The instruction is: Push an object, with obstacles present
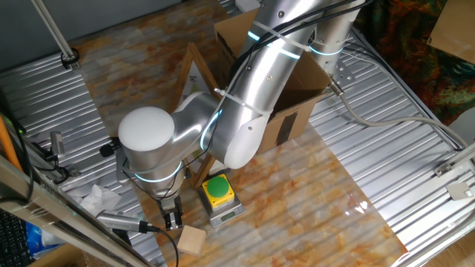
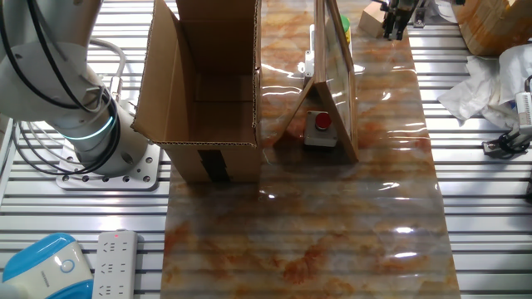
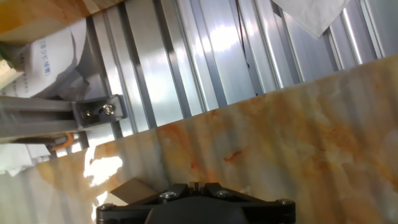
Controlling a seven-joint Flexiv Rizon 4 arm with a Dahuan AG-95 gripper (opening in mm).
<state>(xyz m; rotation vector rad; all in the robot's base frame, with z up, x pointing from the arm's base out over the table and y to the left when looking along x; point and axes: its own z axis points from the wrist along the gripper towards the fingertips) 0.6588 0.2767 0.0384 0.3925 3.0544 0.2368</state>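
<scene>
At tabletop (image 1: 312, 193) edge: pincer (image 1: 173, 218) low, pointing down, fingers seemingly together, clamped on nothing. Just beside it, slightly apart: small plain light-tan wooden cube (image 1: 191, 240), unmarked. Near that, yellow-and-green push-button (image 1: 218, 190) on grey base. Farther back, wooden-framed board (image 2: 332, 75) and open cardboard box (image 2: 208, 83).

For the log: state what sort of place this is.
Most likely a robotics lab test bench: a robot arm bolted to a slatted metal table, a marble-patterned work mat, and staged props like the cardboard box and push-button.
</scene>
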